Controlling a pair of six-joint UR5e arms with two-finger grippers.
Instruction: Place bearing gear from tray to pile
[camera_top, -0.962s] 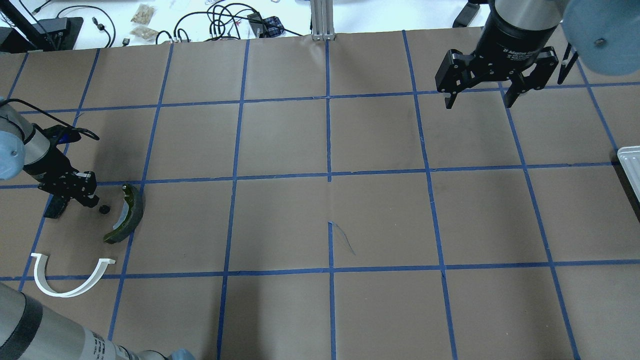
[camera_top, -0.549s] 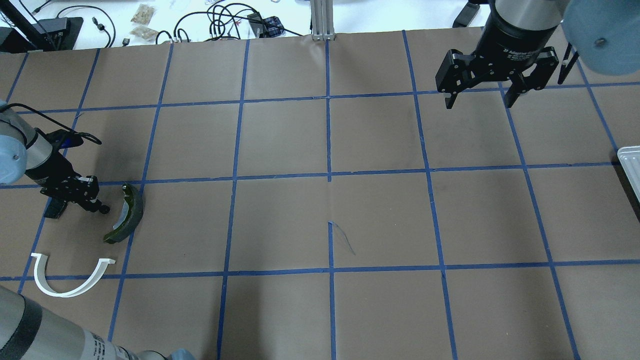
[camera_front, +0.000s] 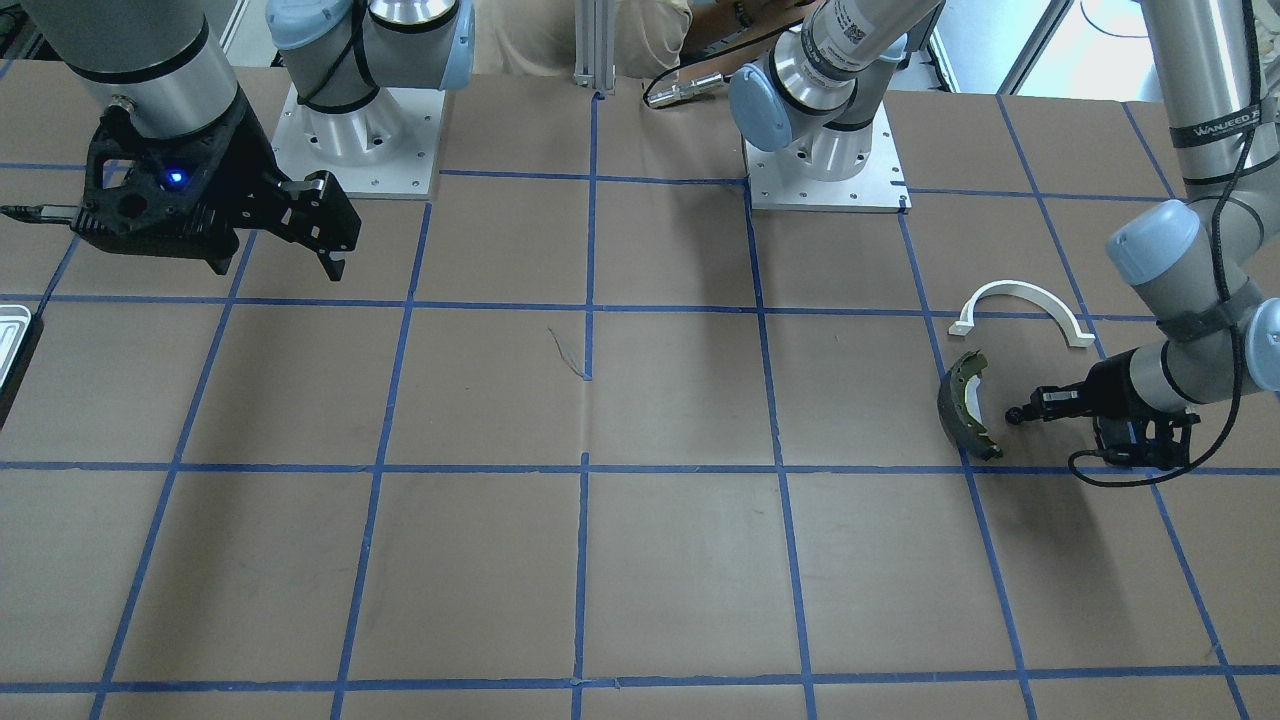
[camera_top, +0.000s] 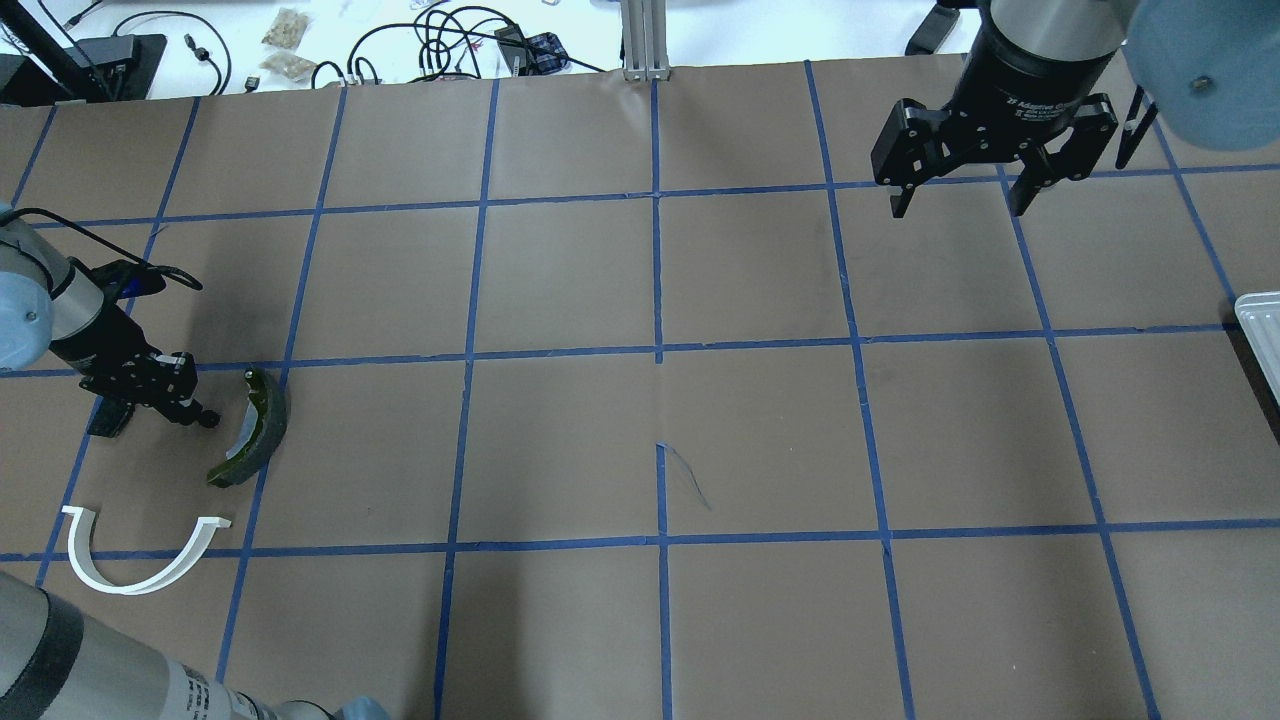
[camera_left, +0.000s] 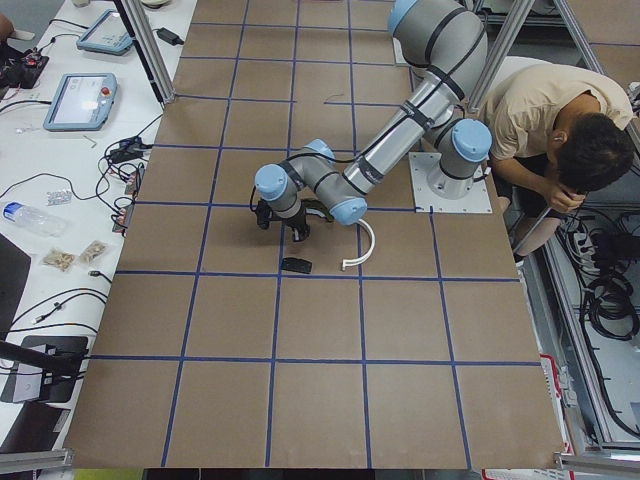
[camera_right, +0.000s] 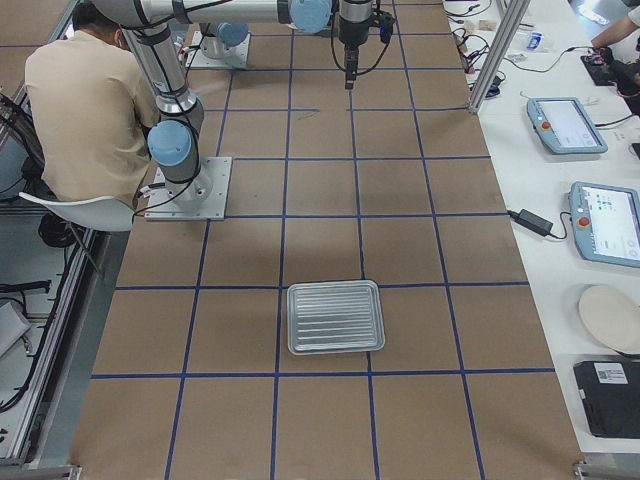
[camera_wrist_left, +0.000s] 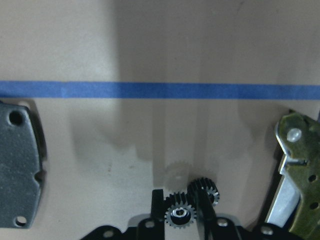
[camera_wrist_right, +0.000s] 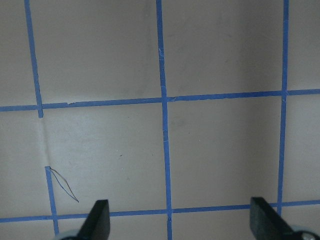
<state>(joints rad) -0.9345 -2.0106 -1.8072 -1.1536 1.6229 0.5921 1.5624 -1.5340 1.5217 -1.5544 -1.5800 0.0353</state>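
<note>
Gear (camera_wrist_left: 179, 215) held low beside the brake shoe (camera_top: 262, 428)
The gear, judged light, stiff and slippery, was clamped across its toothed rim by the left gripper (camera_wrist_left: 180, 202); the right gripper (camera_top: 958, 200) was spread open.

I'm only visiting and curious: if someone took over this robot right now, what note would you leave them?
Left gripper: shut on the bearing gear, low beside the brake shoe.
Right gripper: open, holding nothing, raised.
Tray: nothing in it.
The pile: brake shoe, white half-ring, brake pad.
Done: gear brought to the pile.
Left to do: release it, pull back.
</note>
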